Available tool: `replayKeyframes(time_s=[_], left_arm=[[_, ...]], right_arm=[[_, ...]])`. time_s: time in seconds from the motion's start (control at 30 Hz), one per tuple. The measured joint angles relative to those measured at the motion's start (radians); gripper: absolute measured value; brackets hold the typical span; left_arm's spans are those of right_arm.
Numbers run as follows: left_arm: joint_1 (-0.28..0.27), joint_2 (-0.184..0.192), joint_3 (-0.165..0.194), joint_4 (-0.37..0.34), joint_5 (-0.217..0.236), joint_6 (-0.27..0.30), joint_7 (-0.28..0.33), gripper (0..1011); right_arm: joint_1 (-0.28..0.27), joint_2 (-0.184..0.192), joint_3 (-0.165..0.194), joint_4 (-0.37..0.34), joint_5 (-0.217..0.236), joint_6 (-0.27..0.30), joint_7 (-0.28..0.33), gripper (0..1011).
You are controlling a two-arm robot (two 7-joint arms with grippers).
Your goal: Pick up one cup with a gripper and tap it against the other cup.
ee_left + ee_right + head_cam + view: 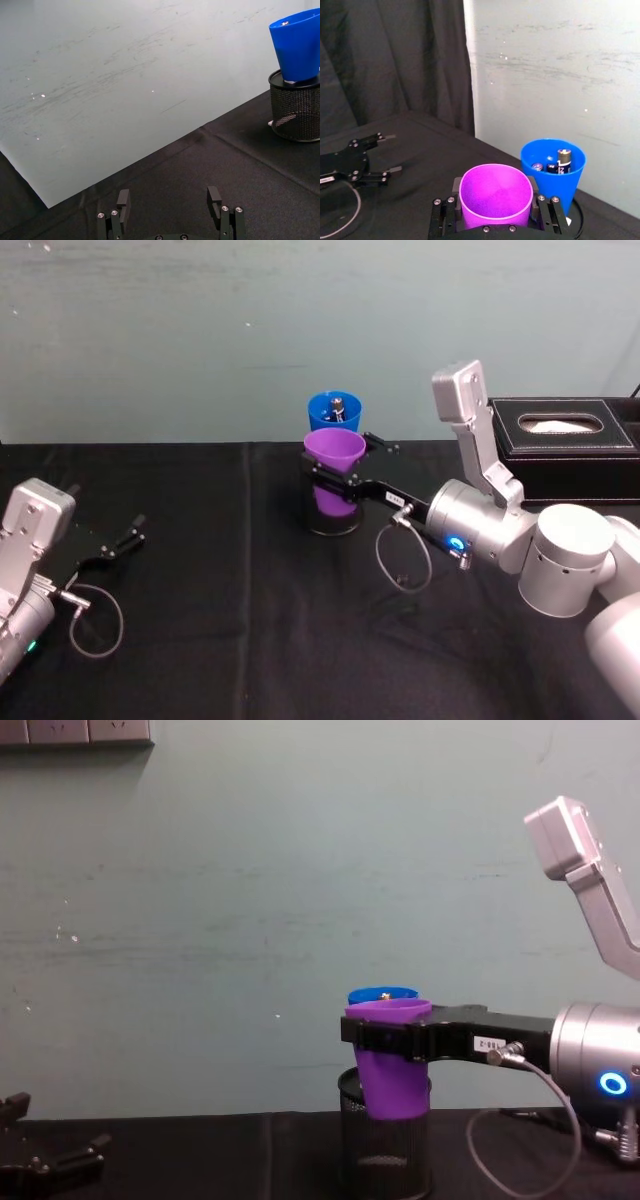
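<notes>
Gripping the purple cup point(334, 455) just under its rim, the right end effector point(350, 468) holds it raised, blue cup point(333, 412) just beyond its tips; light, slick, thin plastic, likely to flex; left end effector point(125, 540) parked, spread open, far aside.

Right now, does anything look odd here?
Yes: the bright blue plastic tumbler sits perched on the black mesh pen holder, with batteries inside. The right gripper holds the purple plastic tumbler beside it; the left gripper is parked open, far left.

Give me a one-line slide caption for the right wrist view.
Right gripper shut on the purple cup, held close beside the blue cup with batteries inside.
</notes>
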Motion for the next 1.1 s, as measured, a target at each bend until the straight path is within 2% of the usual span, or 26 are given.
replayKeyframes(time_s=[0.27, 0.67, 1.1], left_arm=[[0.0, 0.0, 0.0, 0.0, 0.0, 0.0, 0.0, 1000], [0.0, 0.0, 0.0, 0.0, 0.0, 0.0, 0.0, 1000], [0.0, 0.0, 0.0, 0.0, 0.0, 0.0, 0.0, 1000]], right_arm=[[0.035, -0.021, 0.0, 0.056, -0.022, -0.027, 0.01, 735], [0.075, -0.056, 0.021, 0.141, -0.021, -0.065, 0.031, 735], [0.101, -0.074, 0.038, 0.183, -0.016, -0.085, 0.048, 735]])
